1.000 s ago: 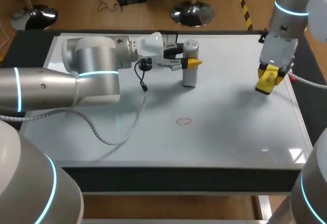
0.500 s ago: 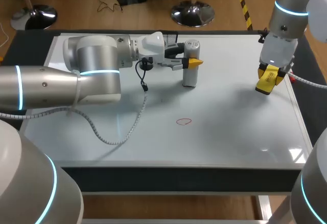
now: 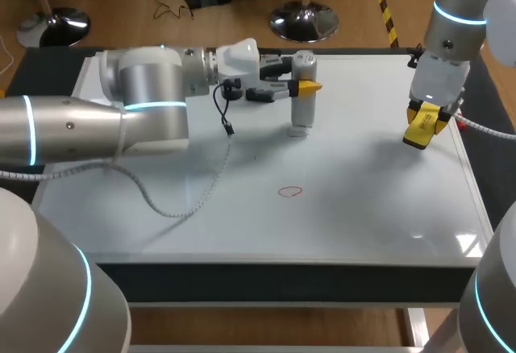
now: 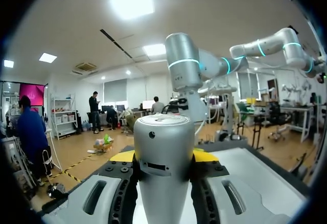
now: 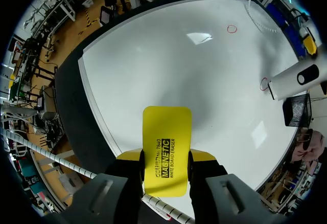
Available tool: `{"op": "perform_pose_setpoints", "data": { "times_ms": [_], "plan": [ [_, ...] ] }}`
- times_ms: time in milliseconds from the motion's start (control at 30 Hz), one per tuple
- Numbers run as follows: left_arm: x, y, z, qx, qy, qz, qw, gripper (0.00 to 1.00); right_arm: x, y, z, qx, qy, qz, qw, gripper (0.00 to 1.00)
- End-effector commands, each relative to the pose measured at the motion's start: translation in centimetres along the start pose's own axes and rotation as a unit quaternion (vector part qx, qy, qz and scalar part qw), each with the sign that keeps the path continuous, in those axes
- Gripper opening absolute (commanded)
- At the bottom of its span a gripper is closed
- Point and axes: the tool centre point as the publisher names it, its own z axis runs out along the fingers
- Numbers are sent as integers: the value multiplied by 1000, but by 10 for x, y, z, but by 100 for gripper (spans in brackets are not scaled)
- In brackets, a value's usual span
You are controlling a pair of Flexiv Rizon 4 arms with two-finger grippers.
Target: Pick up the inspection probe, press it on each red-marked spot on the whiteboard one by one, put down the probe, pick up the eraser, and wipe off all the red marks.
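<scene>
Head view. The left gripper (image 3: 301, 89) is closed on the probe (image 3: 304, 67), gripping its sides, with the probe upright over the far middle of the whiteboard (image 3: 363, 200). Against the frame half a second before, the probe is seen higher and slightly nearer the far edge; its lower end is now off the board, with only a shadow under it. A red circle (image 3: 290, 192) is drawn on the board nearer the front edge, well apart from the probe. The right gripper (image 3: 423, 123) is at the right side of the board, clamped on the yellow eraser (image 3: 417, 137); no shift from the earlier frames is noted there.

Left wrist view. The probe (image 4: 164, 168) is held between the two yellow fingertips (image 4: 123, 156), touched from both sides, top cap pointing up. The whiteboard (image 4: 255, 168) is seen beyond the fingers.

Right wrist view. The eraser (image 5: 166, 150) is gripped between the right gripper's (image 5: 164, 158) fingers and sticks out ahead of them above the whiteboard (image 5: 179, 55). The red circle (image 5: 232, 28) is seen far ahead. A second red mark (image 5: 264, 84) lies just beside the lower end of the probe (image 5: 296, 78).
</scene>
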Motion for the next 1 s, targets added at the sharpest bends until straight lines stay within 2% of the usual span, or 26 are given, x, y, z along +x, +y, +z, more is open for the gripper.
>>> {"op": "perform_pose_setpoints", "data": {
  "times_ms": [33, 600, 800, 1000],
  "plan": [
    [-18, -20, -2, -14, 28, 12, 999, 0, 0, -1, -1, 0, 1, -1, 1000, 0],
    [-90, -88, 12, -13, 67, 40, 997, 0, 0, -1, -1, 0, 1, -1, 1000, 0],
    [-113, -97, 17, 4, 79, 35, 996, 0, 0, -1, -1, 0, 1, -1, 1000, 0],
    [-132, -98, 19, 5, 88, 32, 996, 0, 0, -1, -1, 0, 1, -1, 1000, 0]
  ]
}}
